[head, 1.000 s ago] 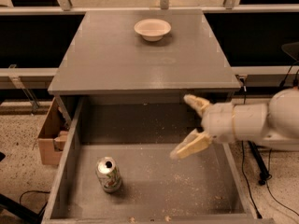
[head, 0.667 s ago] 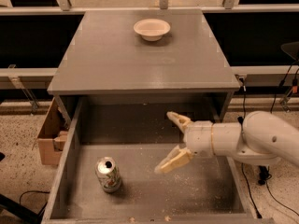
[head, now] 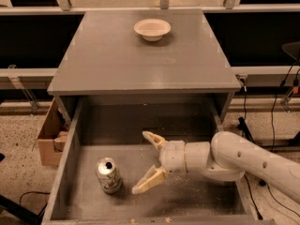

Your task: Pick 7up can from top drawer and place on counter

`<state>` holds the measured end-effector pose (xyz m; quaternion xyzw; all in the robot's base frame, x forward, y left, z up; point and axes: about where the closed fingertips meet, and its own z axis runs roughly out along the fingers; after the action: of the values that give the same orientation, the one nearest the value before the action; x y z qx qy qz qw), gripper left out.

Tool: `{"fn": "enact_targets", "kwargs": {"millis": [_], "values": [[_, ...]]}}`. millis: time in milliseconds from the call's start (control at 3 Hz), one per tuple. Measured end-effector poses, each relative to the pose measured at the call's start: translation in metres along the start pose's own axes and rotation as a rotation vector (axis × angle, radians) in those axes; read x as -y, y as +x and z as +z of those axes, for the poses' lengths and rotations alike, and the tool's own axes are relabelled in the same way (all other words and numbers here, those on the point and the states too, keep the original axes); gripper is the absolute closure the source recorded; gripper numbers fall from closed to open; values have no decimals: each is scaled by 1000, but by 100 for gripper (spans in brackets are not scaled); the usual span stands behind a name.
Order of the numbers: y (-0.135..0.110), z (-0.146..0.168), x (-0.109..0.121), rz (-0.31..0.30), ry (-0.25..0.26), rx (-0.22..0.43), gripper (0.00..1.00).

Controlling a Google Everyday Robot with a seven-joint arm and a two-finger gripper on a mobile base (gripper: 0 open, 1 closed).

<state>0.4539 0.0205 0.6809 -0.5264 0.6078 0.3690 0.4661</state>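
Movement over the last second is carrying my gripper (head: 142, 163) across the top drawer (head: 201, 203), a wide shallow grey box with raised walls and a crumb-speckled floor, and down closer to that floor. My two cream-coloured fingers (head: 149, 181) are staying spread wide, holding nothing, with one tip riding high and the other dipping low. The 7up can (head: 108, 175), a small silver-white aluminium can with green and red marks and an opened silver top, is standing upright just ahead of my lower fingertip, near it but not touching, and it is sitting exactly where it was. I am judging that the approach is nearly done: the can is still lying outside the gap between my fingers, so I am needing to push a little further before closing. The counter (head: 140, 69), the flat smooth grey top of the cabinet, is waiting above and behind my fingers, with a white round bowl (head: 152, 29) resting near its far edge, well apart from me.
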Motion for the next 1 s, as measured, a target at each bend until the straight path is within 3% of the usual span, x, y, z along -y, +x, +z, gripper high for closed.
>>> {"fn": "enact_targets", "kwargs": {"millis": [333, 667, 1000], "values": [[-1, 35, -25, -7, -84, 31, 0], [-4, 54, -39, -14, -136, 35, 0], [-4, 66, -47, -17, -170, 34, 18]]}}
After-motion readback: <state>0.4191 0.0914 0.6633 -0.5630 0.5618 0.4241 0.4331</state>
